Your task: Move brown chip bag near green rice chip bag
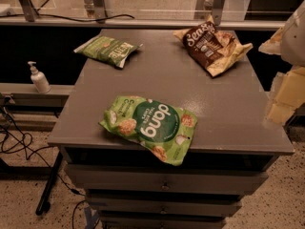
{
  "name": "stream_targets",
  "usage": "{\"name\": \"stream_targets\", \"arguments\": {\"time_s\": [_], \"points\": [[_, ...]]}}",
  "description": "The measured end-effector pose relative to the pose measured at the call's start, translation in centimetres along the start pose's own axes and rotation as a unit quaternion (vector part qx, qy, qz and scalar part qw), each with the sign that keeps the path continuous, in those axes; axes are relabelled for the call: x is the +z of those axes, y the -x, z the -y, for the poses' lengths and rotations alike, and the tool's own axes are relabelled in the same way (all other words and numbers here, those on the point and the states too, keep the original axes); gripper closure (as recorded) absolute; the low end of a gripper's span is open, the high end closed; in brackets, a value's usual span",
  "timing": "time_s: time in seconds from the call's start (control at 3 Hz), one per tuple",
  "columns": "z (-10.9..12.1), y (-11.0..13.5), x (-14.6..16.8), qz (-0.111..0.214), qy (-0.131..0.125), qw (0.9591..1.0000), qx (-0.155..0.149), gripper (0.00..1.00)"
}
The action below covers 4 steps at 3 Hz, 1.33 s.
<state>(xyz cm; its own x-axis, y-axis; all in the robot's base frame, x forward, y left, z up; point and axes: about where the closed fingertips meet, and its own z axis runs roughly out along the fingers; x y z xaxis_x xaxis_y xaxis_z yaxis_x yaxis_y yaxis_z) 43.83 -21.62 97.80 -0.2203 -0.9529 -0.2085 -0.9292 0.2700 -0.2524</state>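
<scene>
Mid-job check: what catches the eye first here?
The bright green rice chip bag lies at the front edge of the cabinet top, one corner overhanging. The brown chip bag sits at the far right corner, a smaller green bag far left. The gripper hangs beyond the right edge, apart from the bags.

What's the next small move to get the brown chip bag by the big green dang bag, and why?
Probably swing the gripper in from the frame's right edge to above the brown chip bag. The bag lies untouched at the far right corner, well apart from the green rice chip bag at the near edge.
</scene>
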Motion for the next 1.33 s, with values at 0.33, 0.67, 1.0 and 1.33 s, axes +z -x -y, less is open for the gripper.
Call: {"name": "stream_targets", "arguments": {"time_s": [0.33,0.67,1.0,1.33], "points": [[0.0,0.0,0.0,0.000,0.000,1.0000,0.000,0.00],[0.5,0.3,0.3,0.010,-0.009,0.9999,0.001,0.00],[3.1,0.7,2.1,0.032,-0.033,0.9989,0.004,0.00],[7.4,1.3,4.7,0.067,-0.067,0.9954,0.014,0.00]]}}
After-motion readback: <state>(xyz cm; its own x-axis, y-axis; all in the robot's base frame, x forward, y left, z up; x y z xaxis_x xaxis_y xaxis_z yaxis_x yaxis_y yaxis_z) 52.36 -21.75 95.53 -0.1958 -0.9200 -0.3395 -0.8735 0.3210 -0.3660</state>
